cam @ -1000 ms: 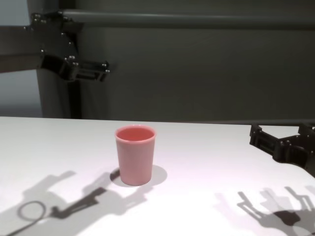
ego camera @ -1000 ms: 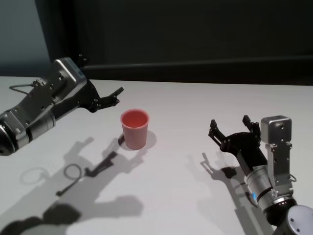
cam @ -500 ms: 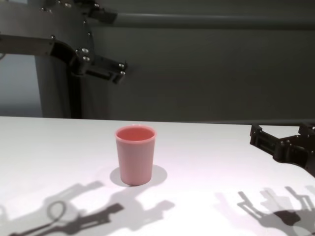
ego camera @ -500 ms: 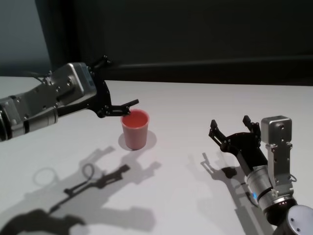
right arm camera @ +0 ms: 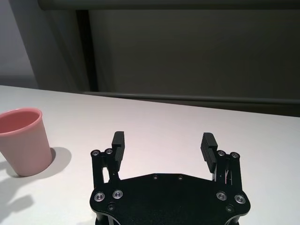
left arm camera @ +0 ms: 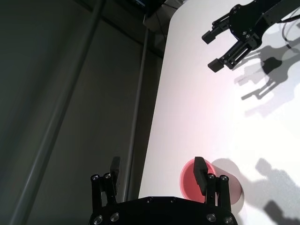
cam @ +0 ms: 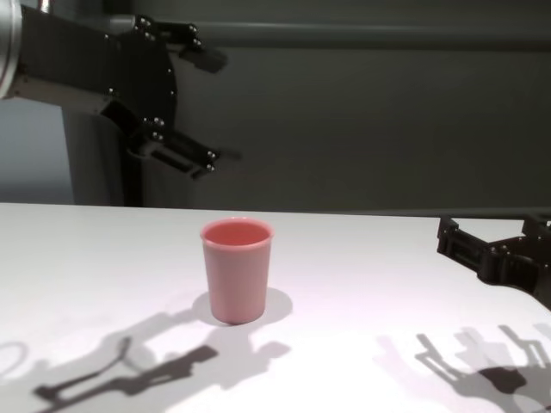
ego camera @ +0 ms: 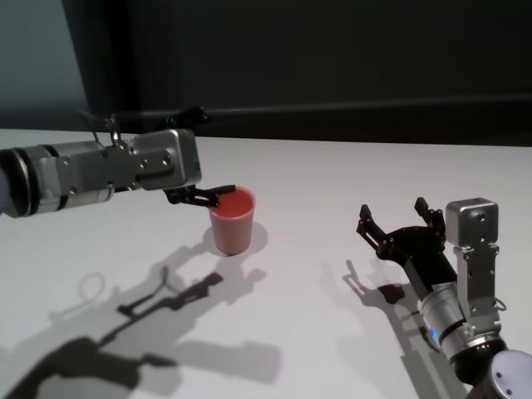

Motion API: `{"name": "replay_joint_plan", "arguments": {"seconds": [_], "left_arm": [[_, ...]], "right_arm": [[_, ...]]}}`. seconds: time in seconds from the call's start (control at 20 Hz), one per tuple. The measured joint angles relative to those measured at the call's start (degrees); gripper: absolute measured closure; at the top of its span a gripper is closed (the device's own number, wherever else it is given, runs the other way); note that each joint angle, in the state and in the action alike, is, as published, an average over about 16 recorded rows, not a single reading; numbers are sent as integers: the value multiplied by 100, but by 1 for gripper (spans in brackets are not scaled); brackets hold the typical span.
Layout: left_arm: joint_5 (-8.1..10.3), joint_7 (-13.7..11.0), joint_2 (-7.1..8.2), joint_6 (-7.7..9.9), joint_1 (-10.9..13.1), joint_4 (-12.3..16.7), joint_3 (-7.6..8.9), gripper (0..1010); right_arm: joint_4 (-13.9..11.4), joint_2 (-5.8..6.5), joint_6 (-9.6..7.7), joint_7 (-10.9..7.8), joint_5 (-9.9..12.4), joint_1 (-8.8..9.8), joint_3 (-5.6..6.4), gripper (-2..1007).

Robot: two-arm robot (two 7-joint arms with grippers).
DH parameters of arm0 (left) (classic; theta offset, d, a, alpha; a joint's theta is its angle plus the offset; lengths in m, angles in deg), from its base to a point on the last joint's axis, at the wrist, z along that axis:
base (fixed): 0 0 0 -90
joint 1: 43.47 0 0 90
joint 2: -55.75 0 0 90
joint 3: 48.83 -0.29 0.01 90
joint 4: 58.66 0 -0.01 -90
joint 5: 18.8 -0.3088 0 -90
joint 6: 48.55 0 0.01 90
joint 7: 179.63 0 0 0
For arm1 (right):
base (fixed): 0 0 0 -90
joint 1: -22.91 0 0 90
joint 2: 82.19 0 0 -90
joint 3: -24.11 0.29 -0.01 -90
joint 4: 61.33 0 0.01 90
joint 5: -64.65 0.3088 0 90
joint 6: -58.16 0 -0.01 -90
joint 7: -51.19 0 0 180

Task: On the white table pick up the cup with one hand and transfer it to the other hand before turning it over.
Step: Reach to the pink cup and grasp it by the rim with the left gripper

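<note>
Step in hand: approach for the first pick, nothing grasped yet. Cup (ego camera: 231, 219) stands upright, mouth up, on the worktop (ego camera: 332, 174), roughly centre. Left gripper (cam: 188, 110) hangs above and slightly behind the cup, jaws spread wide, empty; in the chest view it's clearly clear of the rim. Right gripper (ego camera: 397, 224) is parked low near the worktop, well apart from the cup, jaws also wide and empty. Next move, as I read it: left needs to drop so its fingers straddle the cup wall below the rim, then close. Watch for a finger clipping the rim and tipping it.
</note>
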Motion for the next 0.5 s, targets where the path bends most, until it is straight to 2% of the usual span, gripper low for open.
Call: {"name": "replay_joint_plan", "arguments": {"seconds": [0.5], "left_arm": [[-578,-535,169,-126,-704,-377,-683,9]], "right_arm": [[0,0,0,0,0,0,0,3]]}}
